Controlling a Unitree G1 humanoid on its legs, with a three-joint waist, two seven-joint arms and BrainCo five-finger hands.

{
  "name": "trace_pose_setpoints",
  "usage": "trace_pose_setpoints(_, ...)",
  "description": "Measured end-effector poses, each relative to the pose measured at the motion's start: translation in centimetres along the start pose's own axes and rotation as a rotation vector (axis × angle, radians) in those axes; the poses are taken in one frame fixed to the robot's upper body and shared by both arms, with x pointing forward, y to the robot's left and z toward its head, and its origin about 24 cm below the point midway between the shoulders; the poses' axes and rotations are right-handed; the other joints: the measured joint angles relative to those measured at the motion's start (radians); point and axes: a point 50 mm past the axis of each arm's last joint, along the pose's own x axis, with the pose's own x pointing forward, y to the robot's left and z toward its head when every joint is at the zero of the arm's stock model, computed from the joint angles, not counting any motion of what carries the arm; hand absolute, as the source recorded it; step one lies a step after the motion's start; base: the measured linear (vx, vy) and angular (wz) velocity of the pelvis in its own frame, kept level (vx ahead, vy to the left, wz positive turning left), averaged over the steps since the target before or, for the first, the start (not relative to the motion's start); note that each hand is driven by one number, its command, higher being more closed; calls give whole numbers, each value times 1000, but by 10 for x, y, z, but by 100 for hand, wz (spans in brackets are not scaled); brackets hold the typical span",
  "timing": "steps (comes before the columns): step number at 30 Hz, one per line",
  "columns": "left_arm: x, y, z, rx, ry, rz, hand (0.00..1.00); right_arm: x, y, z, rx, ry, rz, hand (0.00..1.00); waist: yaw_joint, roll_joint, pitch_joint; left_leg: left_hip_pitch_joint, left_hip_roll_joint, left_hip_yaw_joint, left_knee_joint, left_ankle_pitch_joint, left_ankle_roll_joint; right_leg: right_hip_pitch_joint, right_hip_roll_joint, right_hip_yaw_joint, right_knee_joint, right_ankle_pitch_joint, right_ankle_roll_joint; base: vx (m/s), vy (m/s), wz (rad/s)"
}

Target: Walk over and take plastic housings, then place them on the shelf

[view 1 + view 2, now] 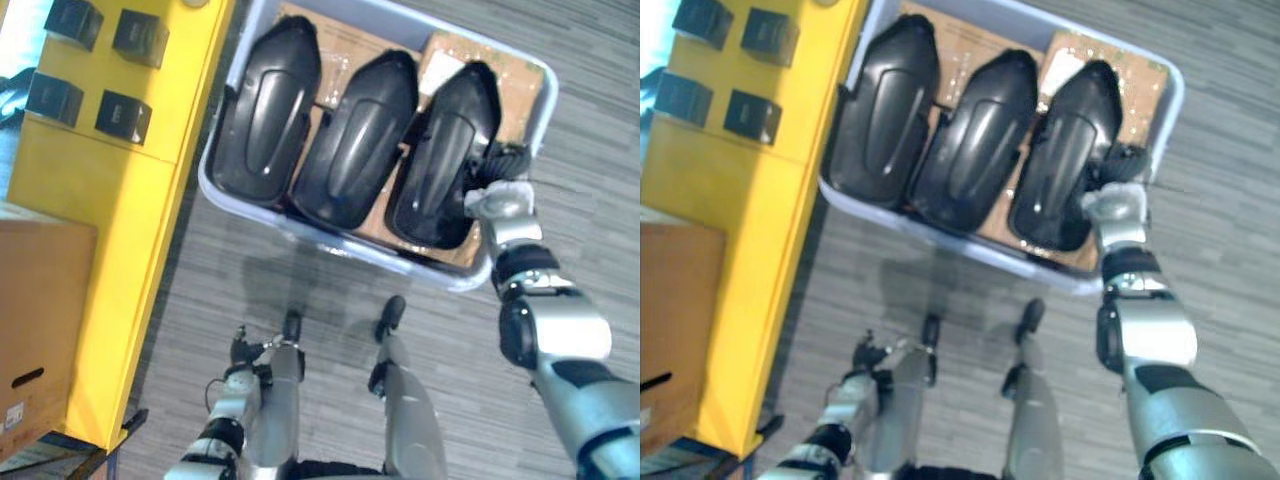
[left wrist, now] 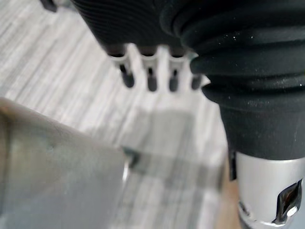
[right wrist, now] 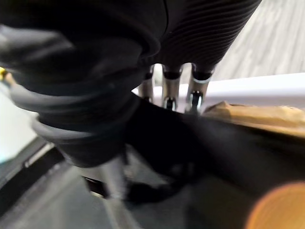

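Three housings (image 1: 355, 140) fill the bin (image 1: 335, 247) by the shelf (image 1: 120, 200); cannot tell whether right robot hand (image 1: 505, 162) grips.

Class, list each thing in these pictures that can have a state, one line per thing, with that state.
bin: open-topped, on the floor, holding three housings
left housing: lying in the bin, untouched
middle housing: lying in the bin, untouched
right housing: lying in the bin, right hand at its edge
right hand: reached into the bin, grip not visible
left hand: open, empty, hanging low
shelf: carries small black boxes, no housings
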Motion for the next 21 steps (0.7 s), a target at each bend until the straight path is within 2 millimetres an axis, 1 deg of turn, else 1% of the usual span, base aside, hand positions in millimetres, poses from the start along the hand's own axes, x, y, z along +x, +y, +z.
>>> trace_pose_setpoints(3,-1,-5,2,26,-13,-25,0,0,1,4,-101,-34,2,100,1,8,3,0,3,1,1,0,-1,-1,3,0,0,-5,-7,-12,29,-3)
trace_pose_setpoints(8,-1,-7,3,25,-13,-30,0,0,0,4,-176,-60,-6,100,0,10,3,-1,3,5,8,0,-1,2,2,0,0,-13,-17,-30,63,0)
trace_pose_setpoints(10,-1,-7,3,25,-14,-30,0,0,-1,2,-225,-80,-18,100,0,10,3,0,1,4,13,-1,-2,8,2,-3,0,-26,-33,-29,67,6)
trace_pose_setpoints(15,-1,-6,2,-5,-13,-21,0,-6,-6,-3,-334,-172,-67,100,-2,10,2,1,1,6,16,-1,-2,10,1,-6,0,-28,-33,-31,64,0)
trace_pose_setpoints(18,-1,1,1,-14,-19,4,0,-13,-13,-10,-393,-216,-115,100,-9,9,2,7,1,8,15,-1,-2,15,1,-15,0,-33,-35,-32,67,-1)
trace_pose_setpoints(20,-2,8,-4,-25,-10,39,0,-22,-18,-14,-423,-276,-161,100,-28,9,2,27,2,9,8,0,-3,32,1,-23,0,-35,-36,-27,69,-2)
trace_pose_setpoints(21,-3,10,-6,-30,-7,54,0,-25,-20,-15,-431,-292,-170,100,-31,9,2,39,3,10,1,1,-4,39,1,-23,0,-35,-36,-19,67,-5)
